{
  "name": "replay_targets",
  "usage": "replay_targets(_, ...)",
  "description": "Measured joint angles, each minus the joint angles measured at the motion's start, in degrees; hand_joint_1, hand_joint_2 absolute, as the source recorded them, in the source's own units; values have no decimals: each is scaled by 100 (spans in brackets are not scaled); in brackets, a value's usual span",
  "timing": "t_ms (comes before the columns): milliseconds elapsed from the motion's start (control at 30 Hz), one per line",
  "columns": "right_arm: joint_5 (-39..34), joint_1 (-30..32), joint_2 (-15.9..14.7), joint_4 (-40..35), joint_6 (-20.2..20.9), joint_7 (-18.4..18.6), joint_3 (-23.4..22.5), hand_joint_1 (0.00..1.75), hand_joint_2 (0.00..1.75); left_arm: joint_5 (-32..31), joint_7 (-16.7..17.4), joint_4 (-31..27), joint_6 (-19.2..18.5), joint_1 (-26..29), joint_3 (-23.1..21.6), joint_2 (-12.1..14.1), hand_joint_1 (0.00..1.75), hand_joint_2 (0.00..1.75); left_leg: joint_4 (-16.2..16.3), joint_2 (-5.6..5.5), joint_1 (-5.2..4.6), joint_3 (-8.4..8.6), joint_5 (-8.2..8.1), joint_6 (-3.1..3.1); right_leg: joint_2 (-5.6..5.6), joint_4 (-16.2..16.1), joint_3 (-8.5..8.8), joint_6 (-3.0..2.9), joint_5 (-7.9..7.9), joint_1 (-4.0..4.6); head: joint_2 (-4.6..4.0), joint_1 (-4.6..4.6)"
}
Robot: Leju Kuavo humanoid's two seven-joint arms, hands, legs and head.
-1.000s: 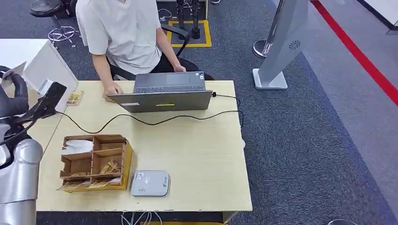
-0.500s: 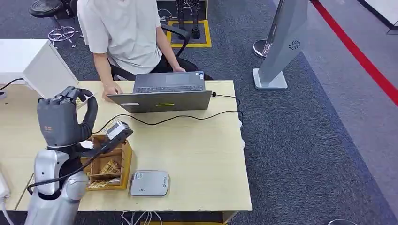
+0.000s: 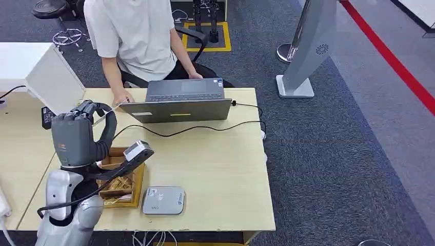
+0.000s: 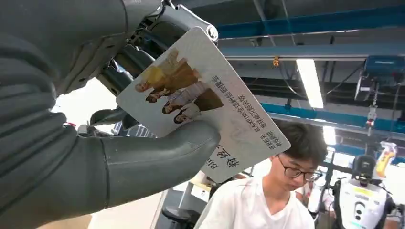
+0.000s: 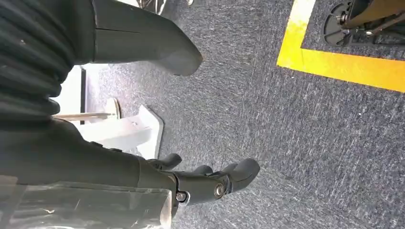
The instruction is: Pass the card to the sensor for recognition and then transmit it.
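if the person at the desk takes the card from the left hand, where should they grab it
By the free corner of the card, the end sticking out beyond the left hand, probably coming from the side away from the palm. The thumb presses one face and the fingers back the other, so only that protruding part is bare.

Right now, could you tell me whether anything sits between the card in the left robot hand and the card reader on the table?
Nothing visible does. The left robot hand holds the card above the wooden box; the grey card reader lies just beside that box with its top bare.
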Motion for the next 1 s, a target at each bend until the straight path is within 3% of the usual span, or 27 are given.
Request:
replay_targets(167, 0, 11, 0, 0, -11, 0, -57, 0, 175, 197, -114, -107, -398, 123, -236, 0, 175, 175, 0, 0, -1, 0, -1, 0, 0, -1, 0, 0, 0, -2, 0, -2)
replay_targets(400, -11, 14, 0, -2, -4, 0, -168, 0, 175, 555, -63, -24, -1964, 175, -747, 124, 175, 175, 0, 0, -2, -1, -1, 0, 0, -1, -1, 0, 0, -1, 0, -2)
replay_targets(800, -15, 22, 0, -2, -7, 42, -376, 0, 175, 763, -46, 122, -2308, 212, -1325, 525, 175, 175, -2, 0, -1, -3, -1, 0, 0, 0, -3, 0, -1, 1, 0, 0)
replay_targets(1000, -37, 23, 0, -2, -22, 50, -502, 0, 175, 394, 391, 118, -2190, 358, -1479, 647, 175, 175, -2, -1, -1, -3, -1, 0, -1, 0, -2, 0, -1, 0, 0, -2)
